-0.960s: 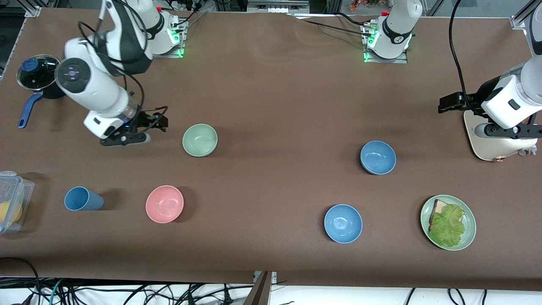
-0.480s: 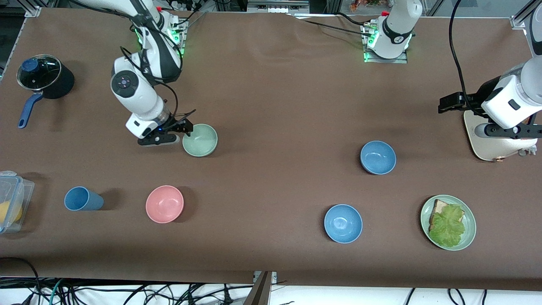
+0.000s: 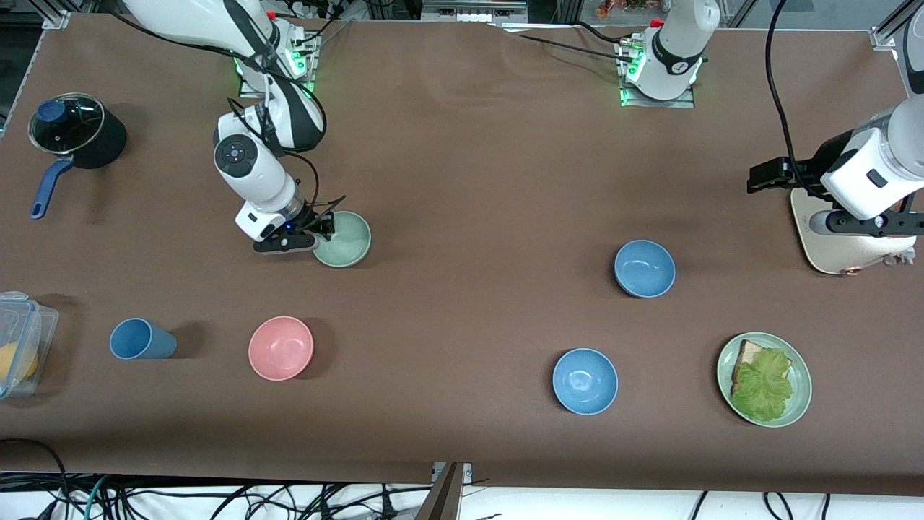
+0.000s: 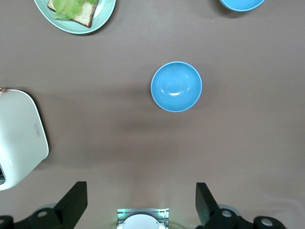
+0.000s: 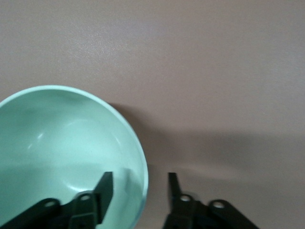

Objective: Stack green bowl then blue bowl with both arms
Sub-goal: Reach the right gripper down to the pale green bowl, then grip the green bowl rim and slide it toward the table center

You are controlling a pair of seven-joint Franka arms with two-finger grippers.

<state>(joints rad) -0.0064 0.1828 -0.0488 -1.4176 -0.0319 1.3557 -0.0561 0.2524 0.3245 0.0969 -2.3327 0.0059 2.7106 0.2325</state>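
Note:
The pale green bowl [image 3: 346, 240] stands upright on the table toward the right arm's end. My right gripper [image 3: 321, 230] is low at the bowl's edge and open. In the right wrist view one finger [image 5: 106, 188] is inside the green bowl [image 5: 62, 143], the other is outside, and the rim lies between them. The dull blue bowl [image 3: 644, 269] stands toward the left arm's end; it also shows in the left wrist view [image 4: 176, 86]. My left gripper [image 3: 866, 225] waits open and empty over a white toaster [image 3: 830, 249]; its midpoint in its own wrist view [image 4: 141, 207] is over bare table.
A brighter blue bowl [image 3: 585, 381] and a green plate with toast and lettuce [image 3: 798, 368] lie nearer the camera. A pink bowl [image 3: 280, 348], a blue cup [image 3: 137, 339] and a plastic box [image 3: 22, 339] lie toward the right arm's end. A black pot [image 3: 72, 130] stands farther back.
My right arm has swung from beside the pot across to the green bowl and set its open gripper over the bowl's rim. The left arm has not moved.

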